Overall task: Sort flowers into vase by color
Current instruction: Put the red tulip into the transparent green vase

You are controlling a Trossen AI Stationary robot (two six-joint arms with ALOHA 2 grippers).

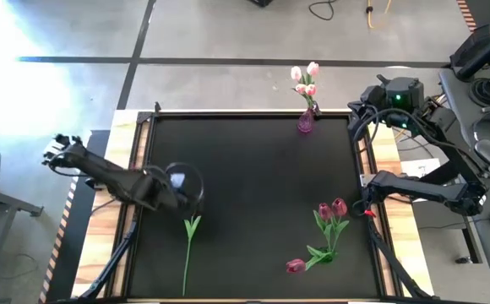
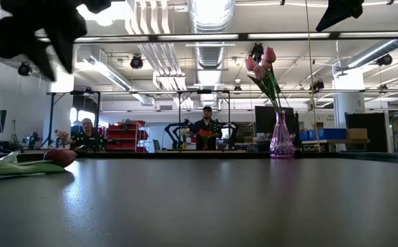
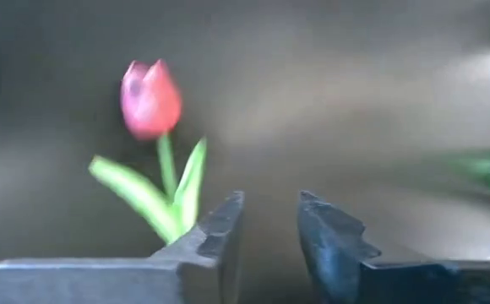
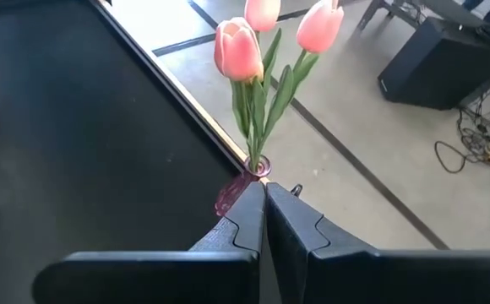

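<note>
Three pink tulips already stand in the purple vase at the bench far edge, four magenta tulips still lie unsorted, the left hand slightly parted and empty, the right hand closed and empty

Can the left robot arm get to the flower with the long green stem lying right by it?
Probably yes. The left gripper sits open right at the top of the green-stemmed flower on the black table, and nothing lies between them.

Pale pink tulips upright in the vase — dark tulips lying loose on the table
</note>
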